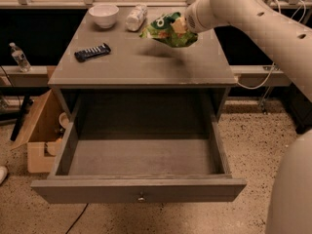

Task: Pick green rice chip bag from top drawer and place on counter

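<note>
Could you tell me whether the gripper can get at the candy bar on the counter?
Reach it, probably; grasp it, no: the gripper is still letting go of the green rice chip bag above the counter, though nothing stands between it and the candy bar.
</note>
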